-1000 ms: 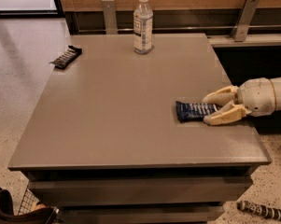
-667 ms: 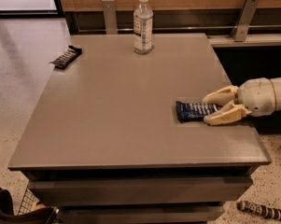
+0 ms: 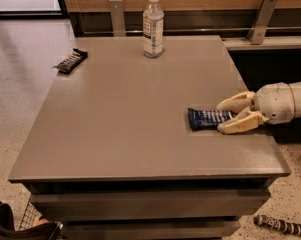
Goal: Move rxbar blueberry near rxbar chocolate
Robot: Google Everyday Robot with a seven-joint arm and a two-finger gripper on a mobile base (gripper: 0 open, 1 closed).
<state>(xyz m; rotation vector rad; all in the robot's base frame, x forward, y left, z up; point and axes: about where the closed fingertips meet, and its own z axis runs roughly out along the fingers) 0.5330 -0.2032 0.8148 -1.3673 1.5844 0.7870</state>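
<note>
The rxbar blueberry [image 3: 207,119], a dark blue wrapper with white lettering, lies flat on the grey table [image 3: 125,114] near its right edge. My gripper [image 3: 221,117] reaches in from the right at table height. Its cream fingers [image 3: 238,126] are closed around the bar's right end, one on the far side and one on the near side. The rxbar chocolate [image 3: 70,60], a black-brown wrapper with white lettering, lies at the table's far left edge, far from the blue bar.
A clear water bottle [image 3: 153,26] with a white cap stands upright at the table's back middle. A black-and-white striped stick [image 3: 280,225] lies on the floor at the lower right. A wire basket [image 3: 27,219] shows at the lower left.
</note>
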